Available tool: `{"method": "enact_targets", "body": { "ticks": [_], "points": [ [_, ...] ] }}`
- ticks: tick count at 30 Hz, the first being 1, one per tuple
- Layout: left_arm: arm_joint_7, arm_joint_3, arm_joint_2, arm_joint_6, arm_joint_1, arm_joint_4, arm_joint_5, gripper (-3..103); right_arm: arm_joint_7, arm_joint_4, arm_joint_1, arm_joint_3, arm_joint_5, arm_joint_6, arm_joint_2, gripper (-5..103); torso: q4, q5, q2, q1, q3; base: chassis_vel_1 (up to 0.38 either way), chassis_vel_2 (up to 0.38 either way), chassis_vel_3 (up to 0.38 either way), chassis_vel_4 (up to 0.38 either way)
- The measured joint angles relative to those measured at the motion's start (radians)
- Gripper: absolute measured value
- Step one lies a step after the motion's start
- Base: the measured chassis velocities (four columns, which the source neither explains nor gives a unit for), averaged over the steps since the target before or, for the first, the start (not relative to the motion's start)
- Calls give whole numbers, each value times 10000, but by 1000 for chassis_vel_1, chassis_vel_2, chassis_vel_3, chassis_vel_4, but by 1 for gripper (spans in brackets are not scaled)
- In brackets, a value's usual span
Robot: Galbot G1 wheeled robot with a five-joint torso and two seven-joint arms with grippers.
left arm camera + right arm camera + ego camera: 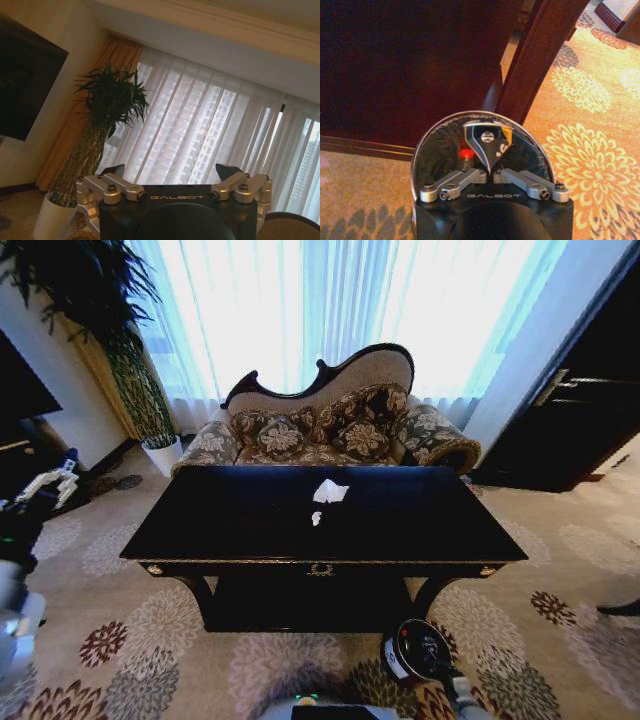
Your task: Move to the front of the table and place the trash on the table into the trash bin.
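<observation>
The table stands straight ahead with its glossy black top and a gold ornament at the front centre. On it lies the trash: a crumpled white tissue and, just in front of it, a tiny white scrap. Low at the table's front right, over the carpet, is the round dark trash bin, with my right gripper shut on its near rim. The bin's black inside faces the right wrist camera. My left gripper is raised at the far left, open and holding nothing.
A patterned sofa stands right behind the table. At the back left are a tall potted plant and a low black cabinet; at the right is a dark door. The table's leg rises just beyond the bin. Floral carpet surrounds the table.
</observation>
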Motion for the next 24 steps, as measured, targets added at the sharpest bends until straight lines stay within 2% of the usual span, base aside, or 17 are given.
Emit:
{"method": "enact_targets", "body": {
  "ticks": [1,2,4,9,10,11,13,16,17,19,22,24],
  "points": [
    [-2,-20,-10,3,15,-12,-15,100,11,27,0,-40,30,-34,13,8,0,2,-1,0,0,0,0,0,0],
    [-2,-20,-10,3,15,-12,-15,100,11,27,0,-40,30,-34,13,8,0,2,-1,0,0,0,0,0,0],
    [-4,-47,-18,7,28,-15,-24,100,-41,143,-35,-83,70,-39,25,19,-1,1,0,-1,0,0,0,0,0],
    [-9,-38,-18,11,-7,24,-25,100,-276,482,-186,-139,81,29,64,30,0,1,0,-1,0,0,0,0,0],
    [-9,27,-34,12,-37,43,-24,100,-370,597,-261,-162,33,84,75,41,0,0,0,-1,0,0,0,0,0],
    [-9,69,-56,14,-53,58,-17,100,-440,687,-323,-163,-10,116,90,46,0,1,0,0,0,0,0,0,0],
    [-9,104,-76,15,-65,69,-11,100,-507,798,-393,-158,-31,142,101,46,-1,1,0,0,0,0,0,0,0],
    [-8,154,-113,15,-117,138,-1,100,-1017,1753,-1051,-130,-36,263,87,62,1,3,0,0,0,0,0,0,0],
    [-6,173,-116,14,-141,172,-5,100,-1229,2167,-1366,-151,-43,413,30,68,0,4,0,0,0,0,0,0,0],
    [-5,209,-118,13,-169,201,-5,100,-1393,2477,-1608,-169,-74,604,-38,68,-2,4,0,0,0,0,0,0,0],
    [-3,593,-199,3,-347,256,139,100,-2089,3971,-2772,-170,-157,1502,-400,84,0,1,0,-1,-1,0,0,0,0],
    [-2,743,-241,2,-377,256,238,100,-2244,4394,-3078,-135,-39,1634,-451,84,-3,2,0,-1,-1,0,0,0,0]
  ]
}}
